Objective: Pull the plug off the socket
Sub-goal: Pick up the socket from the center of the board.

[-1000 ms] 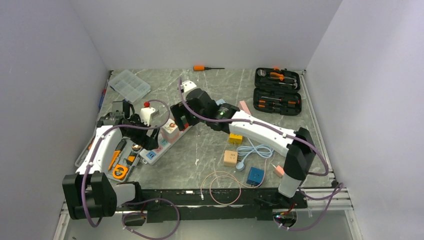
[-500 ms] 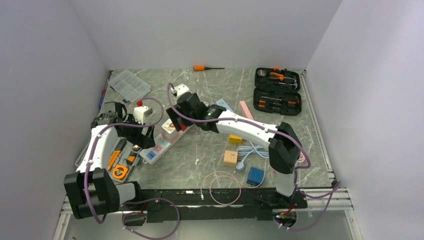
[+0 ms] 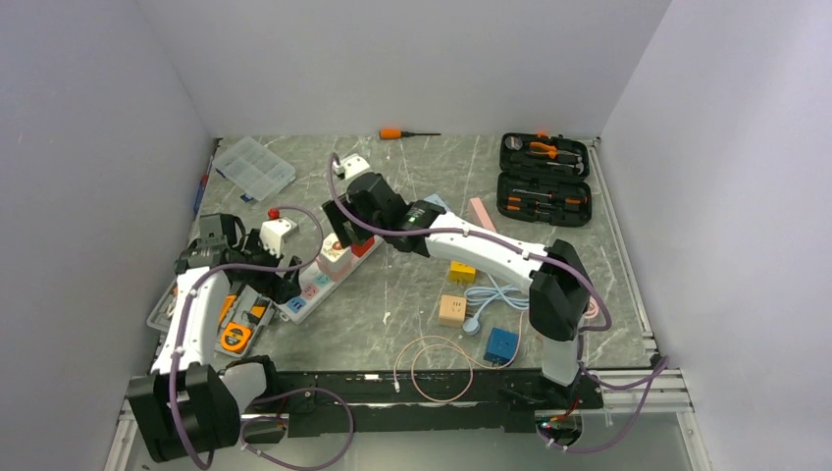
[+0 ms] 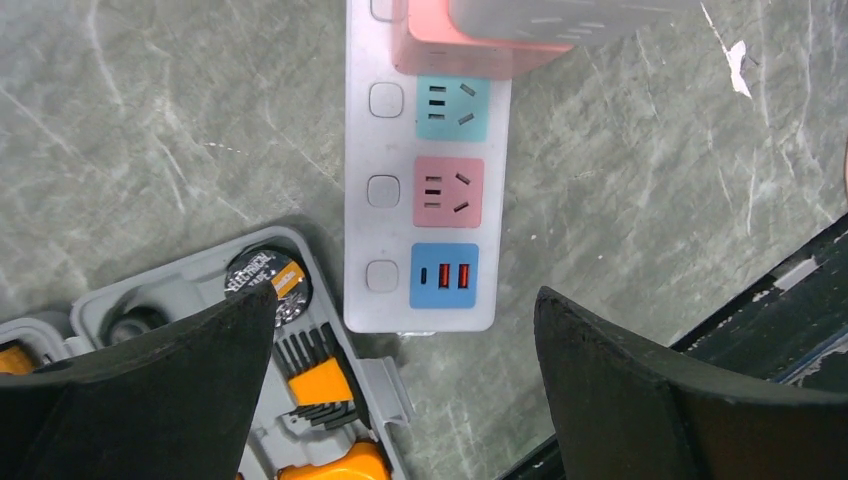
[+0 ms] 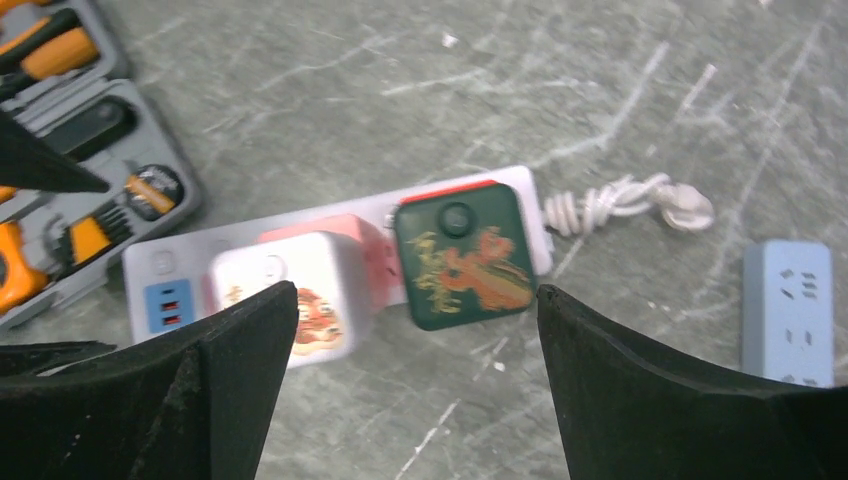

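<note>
Right hand (image 5: 415, 290) shifts left over the power strip (image 5: 165, 262), wide open, empty. Centre on green plug (image 5: 462, 252), pinch sides, pull straight up. Left hand (image 4: 405, 300) open, empty.

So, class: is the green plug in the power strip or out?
In: the green plug sits on the power strip, nothing gripping it.

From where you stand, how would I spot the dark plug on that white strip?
Find the long white power strip on the grey marbled table. The plug sits at its end nearest the coiled white cord. It is the only dark green square block, with an orange pattern, beside a white adapter.
</note>
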